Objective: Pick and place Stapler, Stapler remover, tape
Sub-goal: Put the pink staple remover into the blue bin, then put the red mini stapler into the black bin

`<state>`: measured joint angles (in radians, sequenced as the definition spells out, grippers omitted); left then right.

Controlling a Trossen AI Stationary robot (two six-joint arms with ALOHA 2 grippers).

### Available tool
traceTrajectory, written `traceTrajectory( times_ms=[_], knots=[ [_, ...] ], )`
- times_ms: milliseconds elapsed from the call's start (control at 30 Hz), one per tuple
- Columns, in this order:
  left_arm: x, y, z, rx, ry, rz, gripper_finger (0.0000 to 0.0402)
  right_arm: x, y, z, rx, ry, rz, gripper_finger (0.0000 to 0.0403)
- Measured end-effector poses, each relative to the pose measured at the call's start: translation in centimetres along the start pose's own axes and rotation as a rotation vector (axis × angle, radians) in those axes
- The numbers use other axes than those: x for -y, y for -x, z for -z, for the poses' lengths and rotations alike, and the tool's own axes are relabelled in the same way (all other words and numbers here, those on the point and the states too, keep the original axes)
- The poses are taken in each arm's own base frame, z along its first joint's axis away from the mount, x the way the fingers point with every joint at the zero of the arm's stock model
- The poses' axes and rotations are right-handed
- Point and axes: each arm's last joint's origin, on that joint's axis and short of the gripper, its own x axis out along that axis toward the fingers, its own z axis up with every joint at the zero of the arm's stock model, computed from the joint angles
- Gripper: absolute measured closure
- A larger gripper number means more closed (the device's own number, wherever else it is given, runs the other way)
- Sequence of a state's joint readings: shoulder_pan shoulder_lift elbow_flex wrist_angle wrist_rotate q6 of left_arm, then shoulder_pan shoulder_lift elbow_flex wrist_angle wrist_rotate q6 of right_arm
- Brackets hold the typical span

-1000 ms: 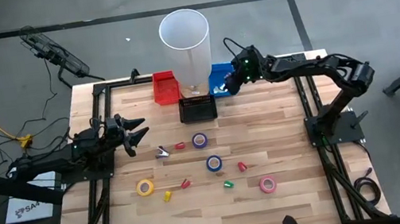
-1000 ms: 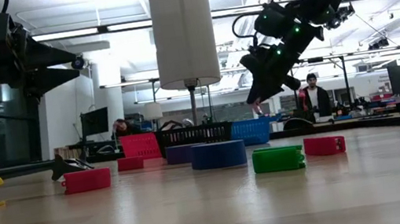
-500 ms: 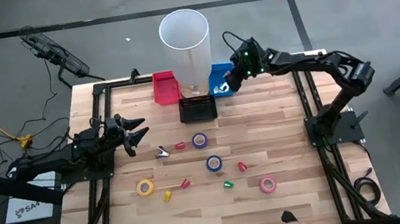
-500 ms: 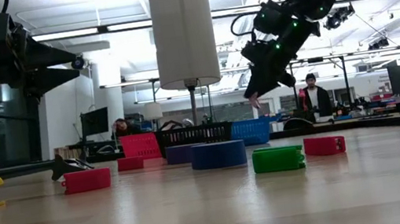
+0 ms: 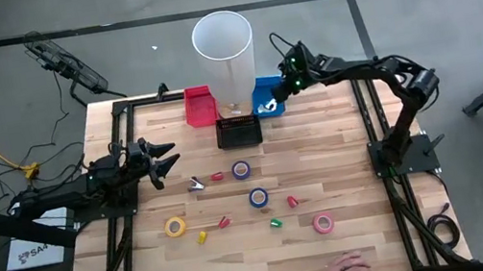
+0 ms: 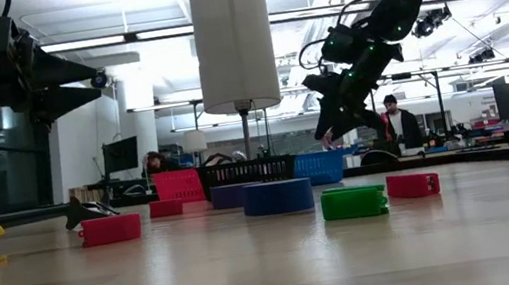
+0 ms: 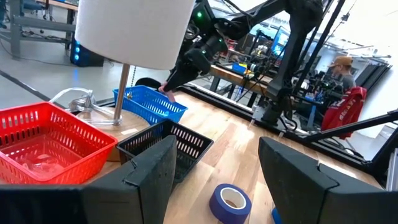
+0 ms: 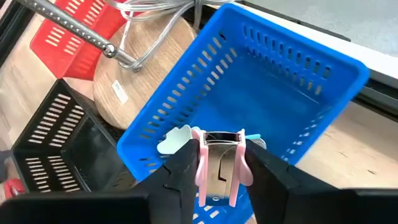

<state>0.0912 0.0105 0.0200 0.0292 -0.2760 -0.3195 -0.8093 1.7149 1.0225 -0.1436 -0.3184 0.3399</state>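
One pink staple remover [image 8: 219, 167] is held between the jaws of the right gripper [image 8: 217, 177], directly over the blue basket [image 8: 298, 81], its long axis in line with the fingers. Pink handles and a metal middle are seen. The left gripper [image 7: 214, 177], spread and empty, is kept well apart from that basket.

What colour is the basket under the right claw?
Blue; the basket shows best in the right wrist view, under the right claw.
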Motion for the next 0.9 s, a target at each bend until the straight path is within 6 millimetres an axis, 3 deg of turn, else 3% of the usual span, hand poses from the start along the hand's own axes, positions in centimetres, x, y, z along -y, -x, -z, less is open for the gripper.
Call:
traceTrajectory(
  times_ms=[633,900],
  knots=[
    [0.0,0.0,0.0,-0.002,0.000,0.003,0.0176,1.0,0.4,-0.6,0.028,-0.018,-0.019,0.0185],
    [0.0,0.0,0.0,-0.002,-0.001,0.003,0.0176,0.4,0.9,-1.9,0.054,-0.005,-0.029,0.0167]
  ],
)
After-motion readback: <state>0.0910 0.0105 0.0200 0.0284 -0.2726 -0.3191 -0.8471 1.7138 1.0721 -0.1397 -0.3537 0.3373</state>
